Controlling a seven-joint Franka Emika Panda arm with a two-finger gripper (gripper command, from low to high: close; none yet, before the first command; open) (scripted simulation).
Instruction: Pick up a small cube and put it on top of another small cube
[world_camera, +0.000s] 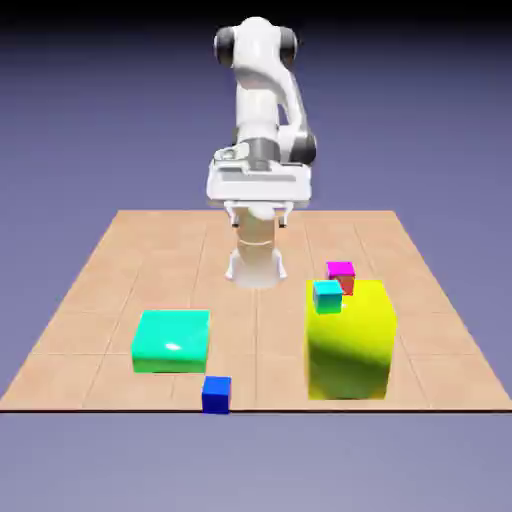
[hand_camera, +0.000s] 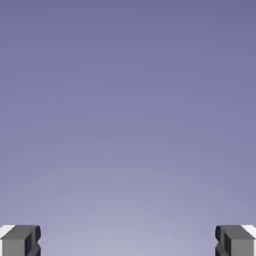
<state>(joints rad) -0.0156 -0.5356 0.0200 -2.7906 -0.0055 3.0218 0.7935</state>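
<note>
Teal block (world_camera: 171, 342) and taller yellow block (world_camera: 349, 350) on tiled table (world_camera: 257, 340).

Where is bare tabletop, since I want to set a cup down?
Between the teal block and yellow block, behind the blue cube. It is crowded around the yellow block, by the cyan and magenta cubes.
</note>
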